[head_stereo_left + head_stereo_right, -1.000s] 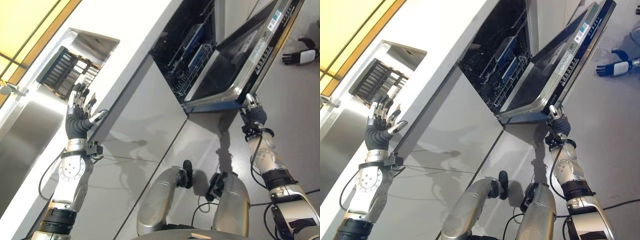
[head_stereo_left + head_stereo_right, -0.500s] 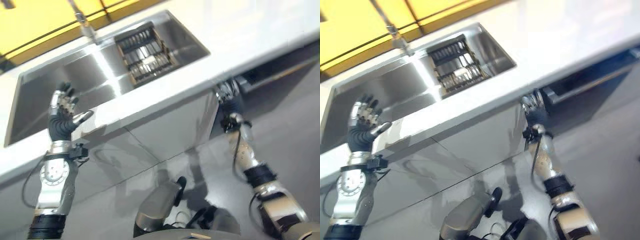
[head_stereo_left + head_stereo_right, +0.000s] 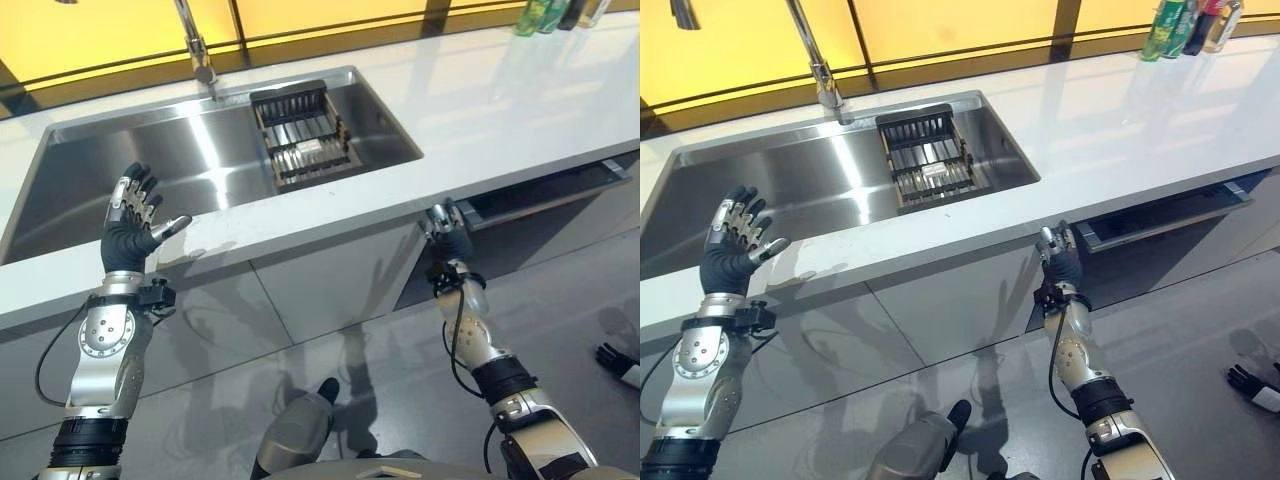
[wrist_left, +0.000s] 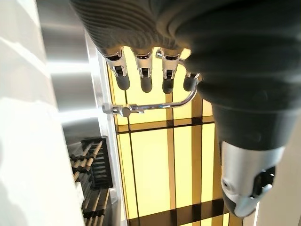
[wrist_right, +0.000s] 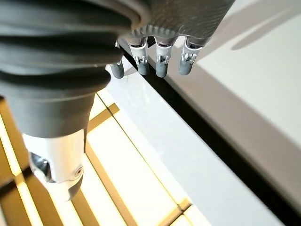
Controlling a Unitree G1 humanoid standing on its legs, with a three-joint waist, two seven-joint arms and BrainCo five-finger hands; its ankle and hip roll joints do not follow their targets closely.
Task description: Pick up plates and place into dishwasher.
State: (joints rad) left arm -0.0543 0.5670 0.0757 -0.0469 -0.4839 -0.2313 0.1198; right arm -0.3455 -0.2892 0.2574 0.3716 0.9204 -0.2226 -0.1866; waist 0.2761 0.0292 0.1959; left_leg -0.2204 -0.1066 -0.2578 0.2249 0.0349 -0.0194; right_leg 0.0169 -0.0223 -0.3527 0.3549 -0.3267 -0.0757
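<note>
Left hand (image 3: 130,232) spread open, empty; right hand (image 3: 1058,258) likewise; rack (image 3: 302,136) beyond holds rigid, slippery, breakable plates; grip rims.

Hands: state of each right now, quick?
Left hand: open, fingers spread, raised at the front edge of the sink, holding nothing.
Right hand: open, fingers straight, up at the counter edge, holding nothing.

Bright, even light. Glare streaks the steel sink (image 3: 90,180) and the white counter's (image 3: 1120,110) far edge. Soft arm shadows fall on the cabinet fronts (image 3: 330,280).
</note>
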